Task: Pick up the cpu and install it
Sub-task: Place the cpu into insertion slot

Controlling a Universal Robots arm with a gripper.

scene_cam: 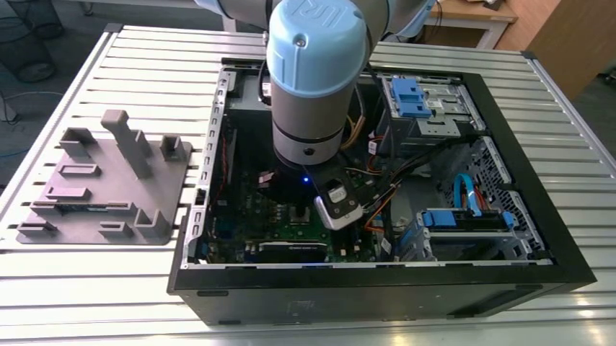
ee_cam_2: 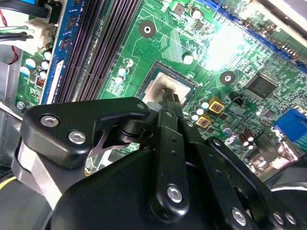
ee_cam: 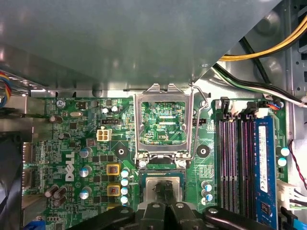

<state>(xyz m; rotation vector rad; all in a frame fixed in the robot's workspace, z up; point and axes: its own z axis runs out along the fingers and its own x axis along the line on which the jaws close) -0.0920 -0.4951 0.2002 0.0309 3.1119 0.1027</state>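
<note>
On the slatted metal table [scene_cam: 144, 65], toward the exterior view's left, a grey moulded fixture tray [scene_cam: 97, 184] lies flat, just beside the open computer case [scene_cam: 385, 288]. Over the middle of the case the arm [scene_cam: 308, 86] reaches straight down, its wrist low above the green motherboard [scene_cam: 250, 216].

In both wrist views the gripper [ee_cam_2: 169, 98] [ee_cam: 164, 191] sits at the processor socket. The cpu [ee_cam_2: 154, 86] [ee_cam: 149, 183], a silvery square, lies in the socket bed directly under it. The gripper is not clamped on the chip: its fingers are nearly shut, closer together than the chip is wide.

In the first wrist view the socket frame [ee_cam: 165, 151] stands swung up next to the bed, and the board shows through its window. Beside the socket run the dark memory slots [ee_cam: 235, 158], with a blue one [ee_cam: 263, 158] alongside.

Further toward the exterior view's right, blue drive cages [scene_cam: 416, 97] and bundled cables [scene_cam: 385, 180] sit in that side of the case.
</note>
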